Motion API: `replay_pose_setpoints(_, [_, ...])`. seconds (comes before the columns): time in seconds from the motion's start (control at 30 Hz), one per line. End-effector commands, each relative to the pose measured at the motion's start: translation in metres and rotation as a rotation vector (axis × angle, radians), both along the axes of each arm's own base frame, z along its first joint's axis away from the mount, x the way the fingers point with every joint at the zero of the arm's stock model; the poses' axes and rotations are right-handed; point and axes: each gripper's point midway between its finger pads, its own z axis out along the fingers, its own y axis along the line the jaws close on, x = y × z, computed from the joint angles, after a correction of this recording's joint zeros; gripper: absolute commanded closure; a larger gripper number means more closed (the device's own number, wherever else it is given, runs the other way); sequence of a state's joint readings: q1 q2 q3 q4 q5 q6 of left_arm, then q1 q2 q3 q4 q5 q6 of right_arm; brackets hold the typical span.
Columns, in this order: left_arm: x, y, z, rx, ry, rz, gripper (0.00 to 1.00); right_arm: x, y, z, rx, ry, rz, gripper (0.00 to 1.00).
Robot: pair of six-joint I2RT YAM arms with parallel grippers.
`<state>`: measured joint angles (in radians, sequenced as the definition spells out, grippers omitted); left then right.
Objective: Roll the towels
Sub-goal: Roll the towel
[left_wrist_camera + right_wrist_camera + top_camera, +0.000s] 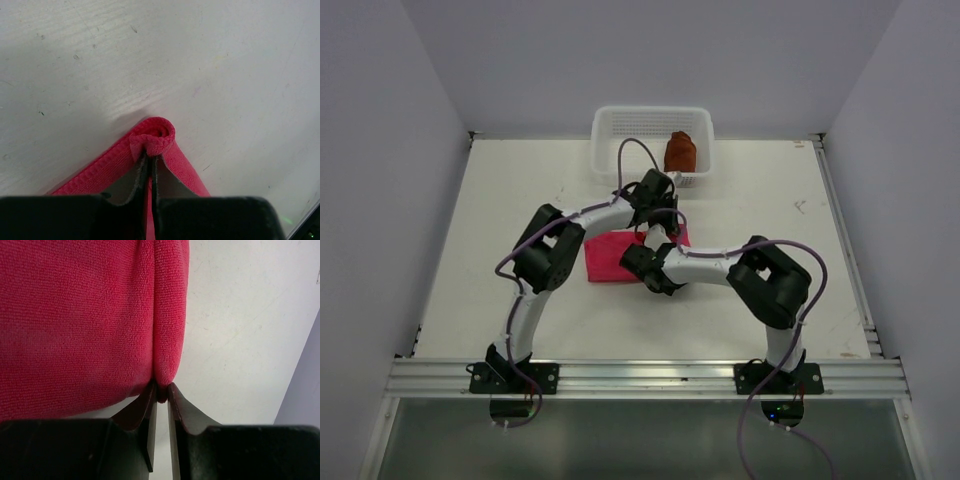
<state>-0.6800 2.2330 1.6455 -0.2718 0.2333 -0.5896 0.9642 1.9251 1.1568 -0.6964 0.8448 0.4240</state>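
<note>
A pink towel (610, 258) lies flat on the white table, its right edge curled into a small roll. My left gripper (663, 212) is shut on the far end of that roll; the left wrist view shows the curled corner (154, 137) pinched between its fingers. My right gripper (653, 250) is just opening at the near end of the roll (169, 315), with the flat towel (70, 325) spreading to the left. A rolled brown towel (680, 152) stands in the white basket (610, 150).
The white basket sits at the table's far edge, just behind both grippers. Grey walls close in the left, right and back sides. Both arms cross over the table's middle.
</note>
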Motion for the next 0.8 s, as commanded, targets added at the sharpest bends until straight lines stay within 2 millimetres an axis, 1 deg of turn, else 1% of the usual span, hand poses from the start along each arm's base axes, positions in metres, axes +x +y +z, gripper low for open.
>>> replay_pose_setpoints(0.0, [0.006,0.015,0.002,0.064,-0.066,0.028,1.00,0.001,0.010,0.024,0.098,-0.032,-0.003,0.81])
replay_pose_setpoints(0.1, [0.006,0.017,0.001,0.070,-0.066,0.033,1.00,0.001,0.014,0.036,0.160,-0.061,-0.009,0.74])
replay_pose_setpoints(0.13, [0.005,0.018,-0.001,0.074,-0.065,0.033,1.00,0.001,0.017,0.038,0.186,-0.066,-0.011,0.73])
replay_pose_setpoints(0.17, [0.005,0.019,-0.002,0.076,-0.063,0.034,1.00,0.001,0.018,0.039,0.211,-0.070,-0.011,0.69])
replay_pose_setpoints(0.2, [0.005,0.020,-0.002,0.078,-0.062,0.035,1.00,-0.004,0.014,0.035,0.225,-0.058,-0.010,0.67])
replay_pose_setpoints(0.23, [0.004,0.020,-0.002,0.078,-0.062,0.035,1.00,-0.002,0.020,0.043,0.289,-0.083,-0.009,0.64])
replay_pose_setpoints(0.27, [0.003,0.021,-0.004,0.080,-0.060,0.035,1.00,-0.004,0.020,0.044,0.318,-0.086,-0.010,0.60])
replay_pose_setpoints(0.3, [0.003,0.021,-0.004,0.080,-0.060,0.037,1.00,-0.009,0.018,0.039,0.339,-0.066,-0.011,0.56])
replay_pose_setpoints(0.33, [0.002,0.021,-0.004,0.080,-0.060,0.036,1.00,-0.008,0.021,0.047,0.388,-0.086,-0.014,0.56])
replay_pose_setpoints(0.4, [0.002,0.022,-0.005,0.080,-0.058,0.038,1.00,-0.011,0.020,0.049,0.418,-0.087,-0.015,0.54])
replay_pose_setpoints(0.43, [0.001,0.022,-0.005,0.081,-0.057,0.038,1.00,-0.012,0.023,0.052,0.453,-0.094,-0.018,0.54])
replay_pose_setpoints(0.47, [0.001,0.023,-0.006,0.080,-0.055,0.038,1.00,-0.013,0.025,0.060,0.493,-0.108,-0.015,0.54])
replay_pose_setpoints(0.53, [0.000,0.022,-0.003,0.073,-0.061,0.038,1.00,-0.014,0.024,0.066,0.555,-0.125,-0.038,0.57])
replay_pose_setpoints(0.57, [0.000,0.024,-0.006,0.078,-0.059,0.042,1.00,-0.014,0.025,0.079,0.607,-0.151,-0.041,0.60])
replay_pose_setpoints(0.6, [0.000,0.024,-0.005,0.077,-0.060,0.044,1.00,-0.013,0.020,0.080,0.632,-0.160,-0.059,0.61])
replay_pose_setpoints(0.63, [-0.001,0.025,-0.005,0.080,-0.061,0.044,1.00,-0.013,0.024,0.083,0.692,-0.159,-0.072,0.67])
replay_pose_setpoints(0.67, [-0.001,0.026,-0.007,0.082,-0.058,0.047,1.00,-0.012,0.023,0.092,0.747,-0.171,-0.081,0.69])
replay_pose_setpoints(0.7, [-0.002,0.025,-0.007,0.080,-0.054,0.046,1.00,-0.009,0.015,0.090,0.765,-0.172,-0.112,0.71])
replay_pose_setpoints(0.73, [-0.002,0.026,-0.008,0.081,-0.052,0.049,1.00,-0.006,0.014,0.091,0.808,-0.177,-0.135,0.72])
replay_pose_setpoints(0.77, [-0.003,0.026,-0.009,0.079,-0.048,0.051,1.00,-0.004,0.007,0.086,0.849,-0.150,-0.169,0.73])
